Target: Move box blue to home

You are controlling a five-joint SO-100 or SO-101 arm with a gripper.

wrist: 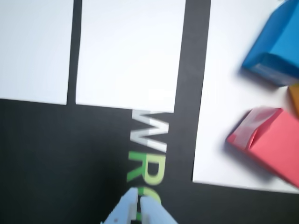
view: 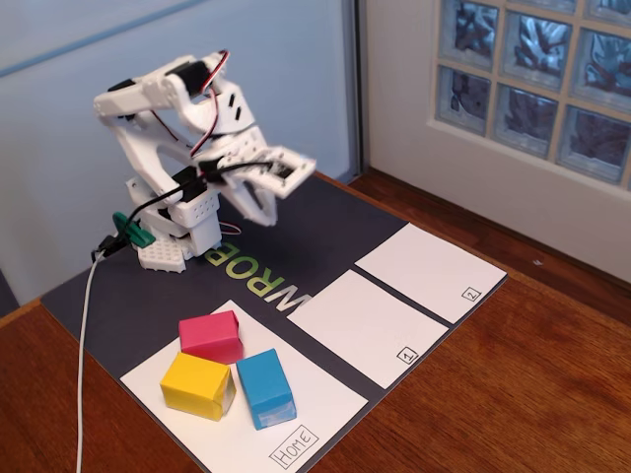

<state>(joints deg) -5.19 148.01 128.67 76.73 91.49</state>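
The box blue (view: pixel 265 387) rests on the home sheet (view: pixel 315 404), near the boxed "Home" label, beside a yellow block (view: pixel 197 385) and a pink block (view: pixel 211 336). In the wrist view the box blue (wrist: pixel 275 44) shows at the top right on home (wrist: pixel 224 116). My gripper (view: pixel 264 202) hangs folded back over the dark mat near the arm's base, well away from the blocks. The wrist view has the gripper (wrist: pixel 139 198) at the bottom edge, its fingers pressed together with nothing between them.
Two smaller white sheets, numbered "1" (view: pixel 365 325) and "2" (view: pixel 430 271), lie on the dark mat (view: pixel 296 246). A wooden table (view: pixel 513 394) surrounds the mat. A wall and a glass-block window (view: pixel 532 69) stand behind, and a white cable (view: pixel 87 335) runs off the left.
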